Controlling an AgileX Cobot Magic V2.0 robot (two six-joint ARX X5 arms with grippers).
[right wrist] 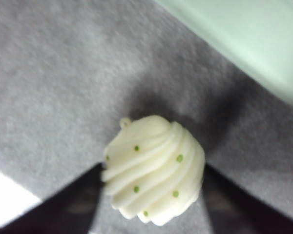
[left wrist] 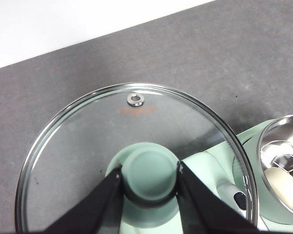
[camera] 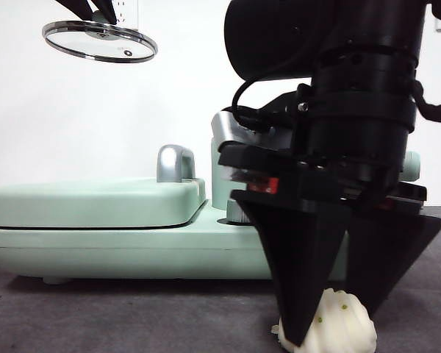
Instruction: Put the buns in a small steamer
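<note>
The ridged bun [right wrist: 154, 168] with green specks lies on the grey tabletop, low in the front view [camera: 345, 327]. My right gripper [right wrist: 154, 175] is down around it, one black jaw touching each side, closing on it. The smooth bun [left wrist: 284, 189] lies inside the open small steamer [left wrist: 278, 146], whose steel rim and mint wall show behind my right arm in the front view [camera: 222, 173]. My left gripper [left wrist: 150, 175] is shut on the green knob of the glass lid [left wrist: 136, 126], holding the glass lid [camera: 99, 40] high in the air to the left.
A flat mint-green griddle lid [camera: 95, 202] with a chrome handle [camera: 175, 162] sits on the wide mint base [camera: 117, 250] behind the bun. Grey tabletop [camera: 132, 316] stretches in front of the base. A white wall is behind.
</note>
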